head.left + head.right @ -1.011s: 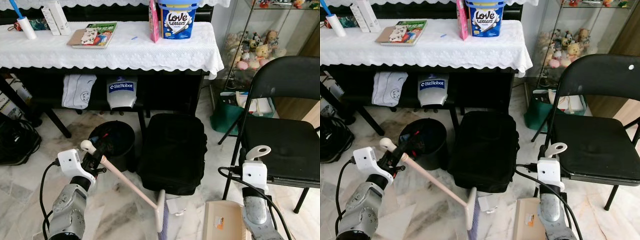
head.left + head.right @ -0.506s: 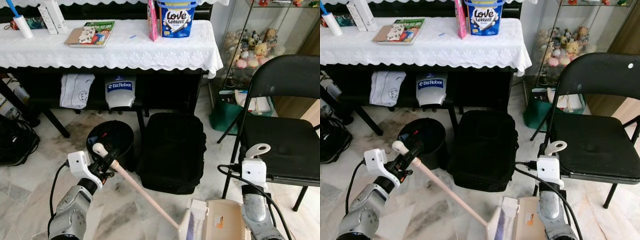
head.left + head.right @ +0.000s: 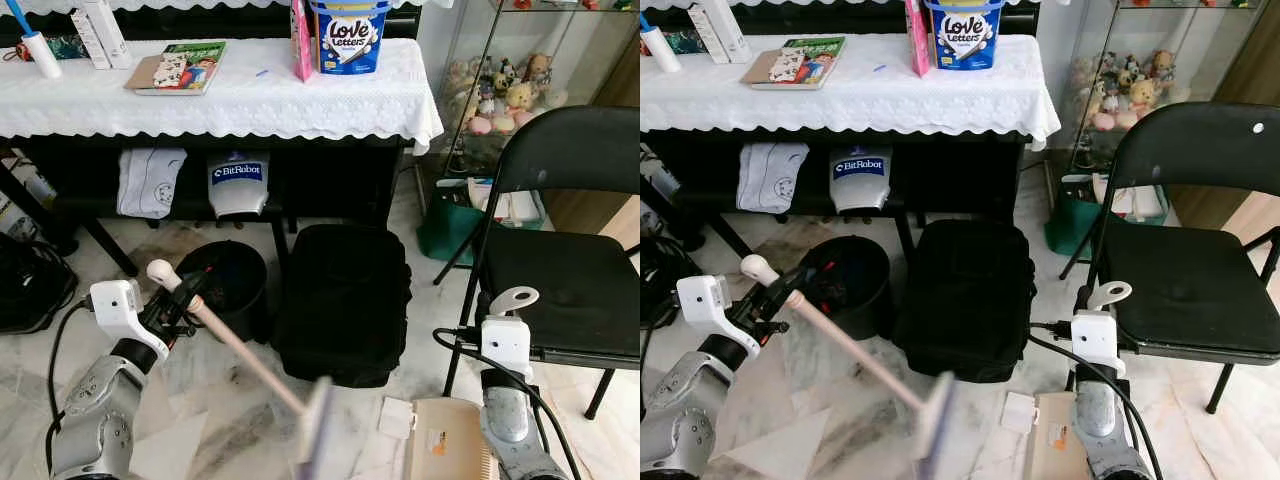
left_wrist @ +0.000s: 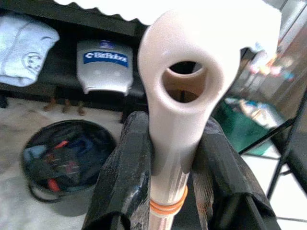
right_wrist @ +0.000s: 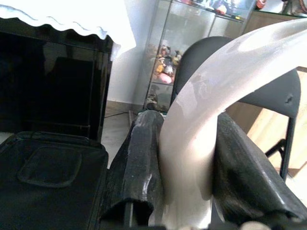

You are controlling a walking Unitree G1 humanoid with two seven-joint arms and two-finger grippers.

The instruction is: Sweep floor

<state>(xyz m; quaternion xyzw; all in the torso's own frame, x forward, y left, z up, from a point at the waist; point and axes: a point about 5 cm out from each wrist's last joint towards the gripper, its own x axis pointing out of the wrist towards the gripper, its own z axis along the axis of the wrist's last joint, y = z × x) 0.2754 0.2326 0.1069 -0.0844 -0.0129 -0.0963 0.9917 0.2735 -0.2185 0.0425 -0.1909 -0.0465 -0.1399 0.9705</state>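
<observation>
The left gripper [image 4: 168,191] is clenched on the upper end of the broom [image 3: 235,350], its black fingers [image 4: 125,177] pressed against both sides of the pale pink handle just below the rounded end with a hanging hole. An orange ring circles the handle beneath the grip. The handle slants down across the marble floor [image 3: 215,430] to the brush head [image 3: 315,435], which is blurred and sits low in front of the black bag [image 3: 345,300]. The right gripper [image 5: 187,191] grasps the pale curved handle of the dustpan [image 3: 448,450], which rests on the floor beside the black folding chair [image 3: 560,270]. A small white scrap of paper [image 3: 396,417] lies just beside the dustpan's edge.
</observation>
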